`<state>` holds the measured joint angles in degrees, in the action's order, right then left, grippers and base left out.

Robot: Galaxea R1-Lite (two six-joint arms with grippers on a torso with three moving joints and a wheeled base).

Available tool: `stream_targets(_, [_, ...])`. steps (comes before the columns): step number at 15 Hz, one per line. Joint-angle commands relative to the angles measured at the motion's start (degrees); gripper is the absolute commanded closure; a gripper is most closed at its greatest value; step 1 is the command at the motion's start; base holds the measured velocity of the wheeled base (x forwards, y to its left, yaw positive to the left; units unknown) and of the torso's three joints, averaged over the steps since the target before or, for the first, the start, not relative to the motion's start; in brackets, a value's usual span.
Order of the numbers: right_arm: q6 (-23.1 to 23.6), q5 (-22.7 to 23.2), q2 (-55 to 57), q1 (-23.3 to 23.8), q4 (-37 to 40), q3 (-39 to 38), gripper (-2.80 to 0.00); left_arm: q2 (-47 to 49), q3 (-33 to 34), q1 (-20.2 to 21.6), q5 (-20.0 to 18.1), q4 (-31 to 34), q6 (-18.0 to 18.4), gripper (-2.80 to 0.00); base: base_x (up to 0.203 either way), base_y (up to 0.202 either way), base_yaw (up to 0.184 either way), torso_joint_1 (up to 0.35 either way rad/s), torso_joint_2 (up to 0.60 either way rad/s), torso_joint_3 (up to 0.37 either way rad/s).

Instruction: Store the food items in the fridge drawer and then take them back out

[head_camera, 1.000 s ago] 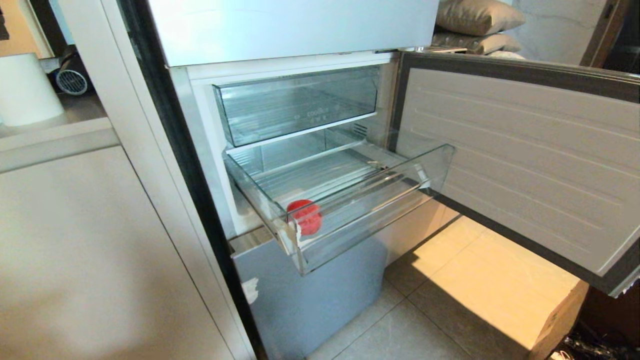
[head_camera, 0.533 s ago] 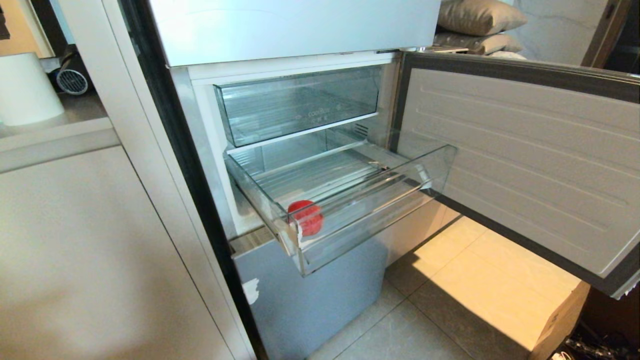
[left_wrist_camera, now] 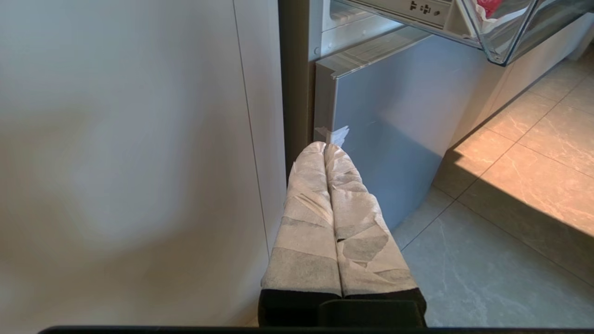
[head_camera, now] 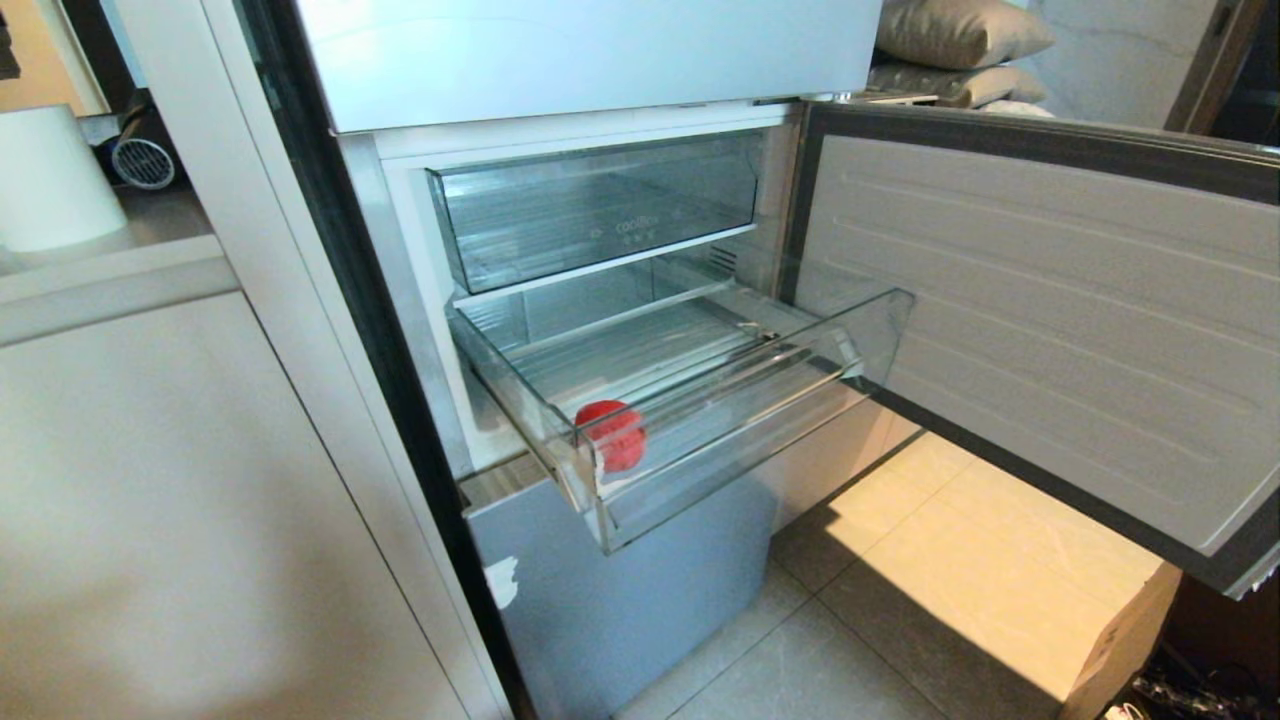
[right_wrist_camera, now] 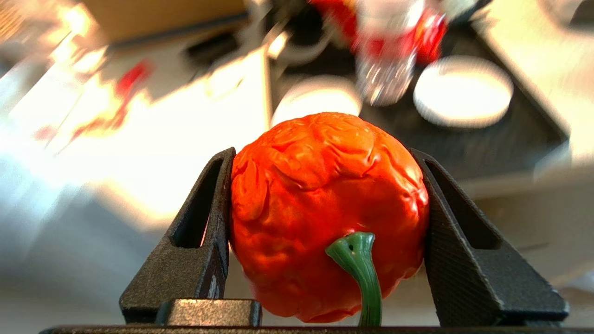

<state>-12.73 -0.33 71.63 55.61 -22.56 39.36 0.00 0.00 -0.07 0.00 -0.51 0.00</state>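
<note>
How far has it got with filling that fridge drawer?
One red fruit already lies in the open drawer. The right end effector grips a second, orange-red with a green stem, away from the fridge. Left end effector hangs shut, idle. Placing it remains.

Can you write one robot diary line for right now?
right gripper: holding red fruit | drawer: open, one red piece inside | left gripper: shut, idle
</note>
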Motion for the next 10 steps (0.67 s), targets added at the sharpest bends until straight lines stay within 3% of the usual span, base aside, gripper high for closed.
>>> stream_targets(1, [-0.20, 0.50, 16.67, 3.30, -3.23, 7.65, 0.00, -0.01, 0.09, -0.01, 0.00, -0.02, 0.00, 0.00, 0.000, 0.000, 0.000, 0.000, 0.00, 0.000])
stream_targets(5, [-0.93, 3.91, 27.64, 10.55, -4.91, 18.12, 0.00, 0.00, 0.09, -0.01, 0.00, -0.02, 0.00, 0.00, 0.000, 0.000, 0.000, 0.000, 0.00, 0.000])
stream_targets(10, [-0.99, 5.48, 35.03, 15.26, -4.77, 23.48, 0.00, 0.00, 0.09, -0.01, 0.00, -0.02, 0.00, 0.00, 0.000, 0.000, 0.000, 0.000, 0.00, 0.000])
